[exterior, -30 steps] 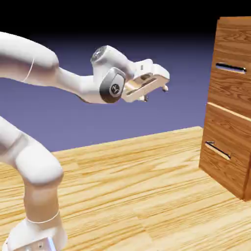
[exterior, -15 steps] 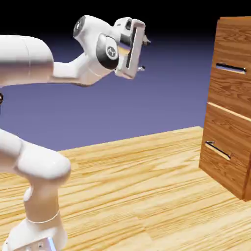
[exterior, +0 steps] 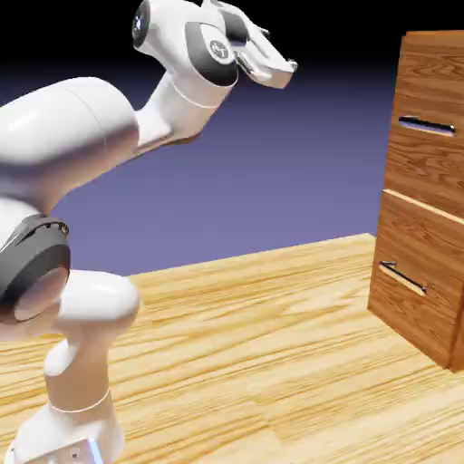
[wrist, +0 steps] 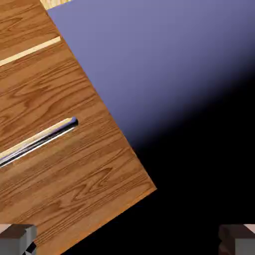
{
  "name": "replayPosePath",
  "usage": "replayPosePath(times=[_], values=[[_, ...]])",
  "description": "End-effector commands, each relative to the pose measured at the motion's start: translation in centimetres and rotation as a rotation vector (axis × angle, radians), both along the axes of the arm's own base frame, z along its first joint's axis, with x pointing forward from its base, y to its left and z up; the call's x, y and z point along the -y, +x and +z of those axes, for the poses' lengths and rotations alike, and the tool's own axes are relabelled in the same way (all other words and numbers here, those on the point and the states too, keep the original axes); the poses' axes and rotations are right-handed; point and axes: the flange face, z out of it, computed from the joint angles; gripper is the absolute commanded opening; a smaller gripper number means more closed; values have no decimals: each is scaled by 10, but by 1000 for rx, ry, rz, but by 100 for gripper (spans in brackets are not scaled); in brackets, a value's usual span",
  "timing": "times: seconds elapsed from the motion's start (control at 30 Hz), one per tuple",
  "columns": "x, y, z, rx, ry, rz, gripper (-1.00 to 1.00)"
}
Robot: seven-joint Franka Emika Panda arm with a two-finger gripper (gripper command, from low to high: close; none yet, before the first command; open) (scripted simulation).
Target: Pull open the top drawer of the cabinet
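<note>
The cabinet is a tall box of reddish-brown wood grain, standing upright on the desk. It holds two drawers, one stacked above the other, with a thin seam between their fronts. The top drawer fills the upper part of the cabinet; its front sits flush with the cabinet's face, so it is shut. A slim silver bar handle runs level across the middle of that front. In the hand view the cabinet appears tilted, and the top drawer shows its wood-grain front with the shiny handle lying along it, below a pale seam line.
</note>
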Motion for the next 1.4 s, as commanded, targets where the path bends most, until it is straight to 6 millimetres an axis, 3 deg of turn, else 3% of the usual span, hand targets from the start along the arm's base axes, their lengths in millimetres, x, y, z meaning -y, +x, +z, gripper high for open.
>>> replayPosePath(times=[0.0,0.37,0.7,1.0,1.27,1.37], values=[[4,3,2,26,-46,2,0],[48,61,3,250,-543,-32,0],[63,146,-34,345,-1015,-94,0],[41,233,-98,355,-1478,-115,0],[-11,303,-177,338,-1929,-81,0],[-13,313,-180,337,-1943,-79,0]])
